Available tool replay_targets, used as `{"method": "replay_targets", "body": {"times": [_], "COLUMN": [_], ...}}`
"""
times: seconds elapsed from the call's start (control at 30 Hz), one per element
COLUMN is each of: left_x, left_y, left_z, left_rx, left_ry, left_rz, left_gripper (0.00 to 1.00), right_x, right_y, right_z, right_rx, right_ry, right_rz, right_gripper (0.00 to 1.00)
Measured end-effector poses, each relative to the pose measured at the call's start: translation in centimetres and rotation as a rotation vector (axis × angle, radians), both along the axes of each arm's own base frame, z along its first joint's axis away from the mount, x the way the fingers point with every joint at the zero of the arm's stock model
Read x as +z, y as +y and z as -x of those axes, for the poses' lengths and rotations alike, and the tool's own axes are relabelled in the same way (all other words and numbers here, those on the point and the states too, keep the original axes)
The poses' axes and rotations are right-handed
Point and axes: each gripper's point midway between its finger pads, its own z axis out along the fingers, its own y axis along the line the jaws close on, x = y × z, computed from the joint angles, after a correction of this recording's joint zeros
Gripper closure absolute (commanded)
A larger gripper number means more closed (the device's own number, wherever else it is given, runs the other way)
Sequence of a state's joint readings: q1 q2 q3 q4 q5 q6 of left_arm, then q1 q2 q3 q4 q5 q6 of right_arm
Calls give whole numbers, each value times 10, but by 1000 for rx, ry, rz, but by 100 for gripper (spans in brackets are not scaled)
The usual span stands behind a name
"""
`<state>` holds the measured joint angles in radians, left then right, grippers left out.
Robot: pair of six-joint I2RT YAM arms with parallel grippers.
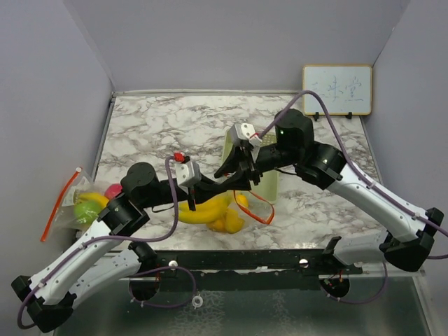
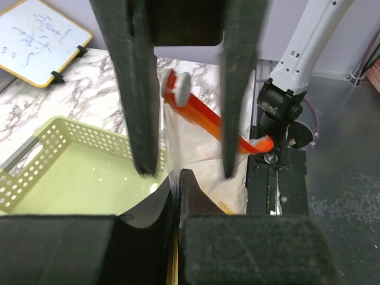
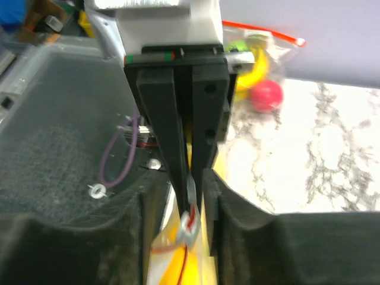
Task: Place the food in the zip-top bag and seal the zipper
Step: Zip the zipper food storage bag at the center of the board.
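Left gripper (image 3: 191,187) clamped — right gripper (image 2: 185,169) parted

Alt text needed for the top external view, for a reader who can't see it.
Two robot arms reach to the centre, where the left gripper and right gripper meet at a clear zip-top bag holding yellow bananas. A pale green basket stands behind it, a second bag of fruit lies at the left wall, and a whiteboard leans at back right.

- Clear zip-top bag (image 1: 257,208) near table centre, toward 6 o'clock; orange-red zipper strip (image 2: 199,116) curving in a loop, white slider (image 2: 183,86) on it.
- Inside: yellow bananas (image 1: 204,213) lying flat, small orange-yellow fruits (image 1: 234,222) touching at their 3 o'clock.
- Second clear bag (image 1: 61,210) at 9 o'clock edge, holding green lime (image 1: 85,208), another banana (image 1: 95,199), red apple (image 1: 113,190).
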<state>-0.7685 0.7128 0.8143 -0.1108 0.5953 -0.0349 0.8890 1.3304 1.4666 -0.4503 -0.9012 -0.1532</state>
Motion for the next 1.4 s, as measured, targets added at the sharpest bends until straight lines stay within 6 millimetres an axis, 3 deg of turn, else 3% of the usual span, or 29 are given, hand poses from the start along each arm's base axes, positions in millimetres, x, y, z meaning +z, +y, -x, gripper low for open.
{"method": "replay_targets", "body": {"times": [0.13,0.4,0.67,0.8,0.93,0.97,1.2,1.3,1.4], "left_x": [4,20,12,10,9,10,14,14,16], "left_y": [11,27,22,21,21,21,23,25,27], "left_z": [3,3,-5,-6,-6,-6,-6,-6,-7], "left_rx": [45,124,142,142,144,145,157,163,175], "left_ry": [-8,-35,10,19,24,23,10,8,2], "left_rz": [32,93,72,69,68,69,84,88,95], "left_gripper": [100,100,100,100,100,100,100,64,52], "right_x": [-1,26,20,7,2,4,13,14,13], "right_y": [-15,-38,-19,-6,-2,-2,-2,-2,-1], "right_z": [-5,-7,-19,-27,-28,-27,-23,-20,-18], "right_rx": [-120,-232,-234,-230,-225,-223,-211,-198,-183], "right_ry": [-44,-127,-85,-41,-8,-5,8,16,24], "right_rz": [-9,-94,-101,-71,-61,-64,-79,-78,-71], "right_gripper": [35,35,37,48,89,94,98,98,98]}}
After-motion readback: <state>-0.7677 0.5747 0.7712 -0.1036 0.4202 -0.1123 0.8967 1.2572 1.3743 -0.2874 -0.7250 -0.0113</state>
